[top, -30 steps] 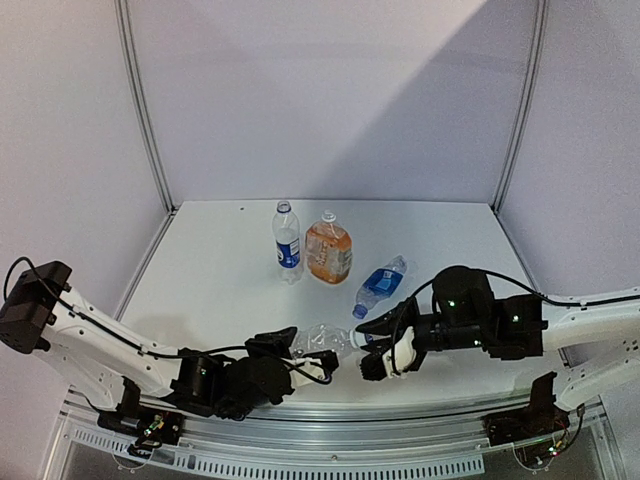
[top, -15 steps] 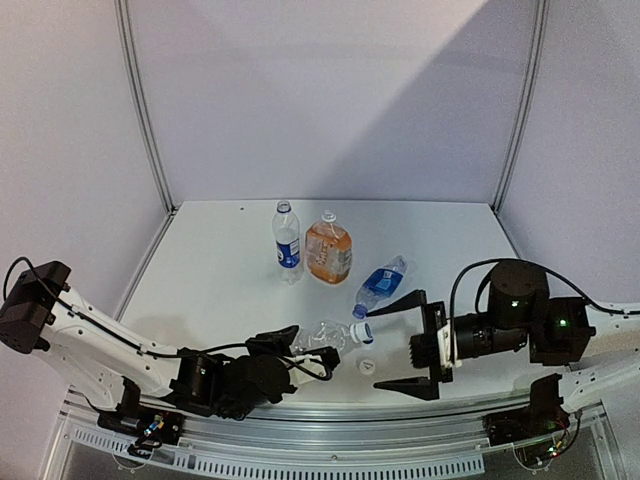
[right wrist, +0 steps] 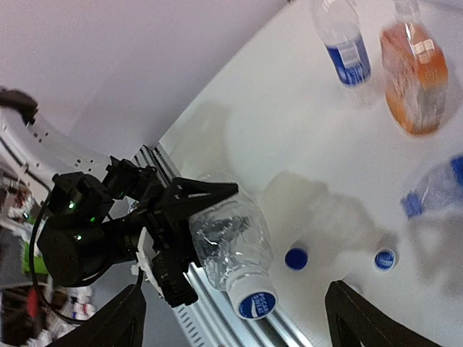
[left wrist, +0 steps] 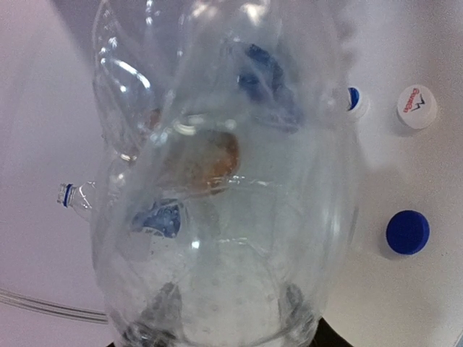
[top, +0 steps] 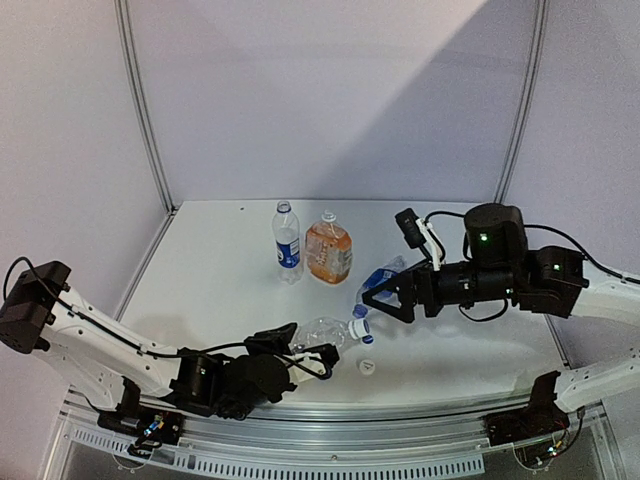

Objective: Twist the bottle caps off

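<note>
My left gripper (top: 305,352) is shut on the base of a plain clear bottle (top: 328,335) that lies level near the table's front edge. Its white, blue-topped cap (right wrist: 253,303) is on the neck and points to the right. The right gripper (top: 380,298) hangs open and empty above the table, up and right of that cap, over a blue-labelled bottle (top: 381,282) lying on its side. A blue cap (right wrist: 295,258) and a blue-and-white cap (right wrist: 384,258) lie loose on the table. In the left wrist view a white cap (left wrist: 417,107) lies beyond the blue cap (left wrist: 407,231).
An upright blue-labelled bottle (top: 287,243) and a squat orange-filled bottle (top: 328,250) stand side by side at the middle back. A metal rail (top: 330,445) runs along the front edge. Grey walls close in the left, back and right sides.
The right gripper was at the held bottle's cap, then opened wide, drew back to the right, and has now lifted and swung up over the lying bottle. The left gripper and its bottle stayed put.
</note>
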Action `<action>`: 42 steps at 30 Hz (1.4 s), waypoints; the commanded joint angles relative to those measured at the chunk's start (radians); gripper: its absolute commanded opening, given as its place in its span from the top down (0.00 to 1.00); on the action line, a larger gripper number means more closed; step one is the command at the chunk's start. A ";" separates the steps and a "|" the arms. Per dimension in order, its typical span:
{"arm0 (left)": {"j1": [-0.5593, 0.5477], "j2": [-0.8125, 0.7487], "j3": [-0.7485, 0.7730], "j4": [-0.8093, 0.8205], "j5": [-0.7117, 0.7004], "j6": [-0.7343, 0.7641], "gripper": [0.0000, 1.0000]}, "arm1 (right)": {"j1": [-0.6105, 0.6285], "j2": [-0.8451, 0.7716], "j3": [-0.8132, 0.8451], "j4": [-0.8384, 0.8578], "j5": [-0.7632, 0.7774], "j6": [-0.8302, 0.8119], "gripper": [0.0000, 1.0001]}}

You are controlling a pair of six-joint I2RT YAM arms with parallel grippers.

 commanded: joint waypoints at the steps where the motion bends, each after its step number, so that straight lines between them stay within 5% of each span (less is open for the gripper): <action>1: -0.015 -0.006 0.014 0.044 -0.033 0.017 0.73 | -0.068 0.060 -0.044 -0.078 -0.217 0.305 0.19; 6: -0.019 -0.002 0.013 0.049 -0.036 0.025 0.73 | -0.087 0.117 -0.061 -0.005 -0.312 0.350 0.32; 21: -0.024 -0.006 0.014 0.052 -0.033 0.025 0.74 | -0.090 0.176 -0.088 0.121 -0.400 0.427 0.49; 27: -0.024 -0.005 0.013 0.054 -0.025 0.021 0.74 | -0.090 0.187 -0.072 0.097 -0.372 0.392 0.79; 30: -0.024 -0.005 0.013 0.054 -0.019 0.019 0.74 | -0.089 0.179 -0.030 0.004 -0.267 0.249 0.91; 34: -0.024 -0.007 0.014 0.054 -0.011 0.017 0.74 | -0.089 0.131 -0.026 -0.010 -0.063 -0.126 0.93; 38: -0.024 -0.006 0.015 0.058 0.001 0.017 0.74 | -0.077 0.086 -0.143 0.176 0.077 -0.751 0.89; 42: -0.025 -0.006 0.013 0.060 0.012 0.012 0.74 | -0.041 0.047 -0.299 0.362 -0.041 -1.302 0.79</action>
